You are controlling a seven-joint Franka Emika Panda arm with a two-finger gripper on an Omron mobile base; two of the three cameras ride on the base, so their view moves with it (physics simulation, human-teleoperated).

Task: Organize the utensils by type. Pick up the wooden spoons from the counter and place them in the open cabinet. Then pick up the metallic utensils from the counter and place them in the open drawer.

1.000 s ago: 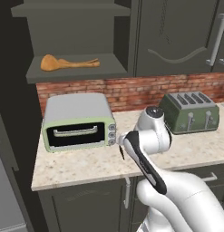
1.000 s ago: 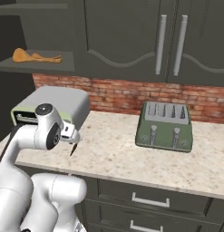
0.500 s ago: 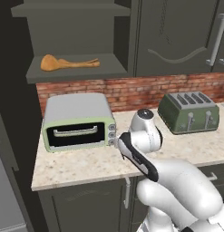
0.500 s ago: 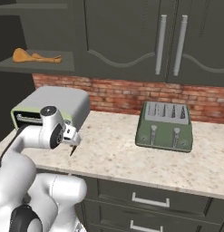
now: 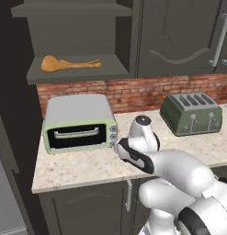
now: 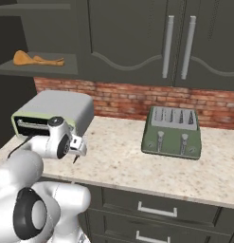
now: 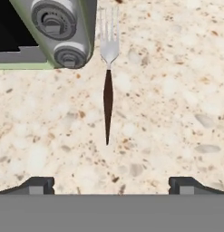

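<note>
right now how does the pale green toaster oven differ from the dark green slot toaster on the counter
The pale green toaster oven is a light box with a dark front window and knobs; the dark green four-slot toaster is lower, with top slots and front levers. The oven sits at the left end of the beige speckled counter, the toaster further right. Both stand against the brick wall.

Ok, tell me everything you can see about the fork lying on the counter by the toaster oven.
The fork is small and slim, with a shiny silver tined head and a dark brown handle tapering to a fine point. It lies flat on the beige speckled counter. In the hand view its tines point to the top of the picture, next to the toaster oven's knobbed corner; whether they touch is unclear. The open gripper hovers over it, handle tip centred between the fingertips, nothing gripping it.
</note>
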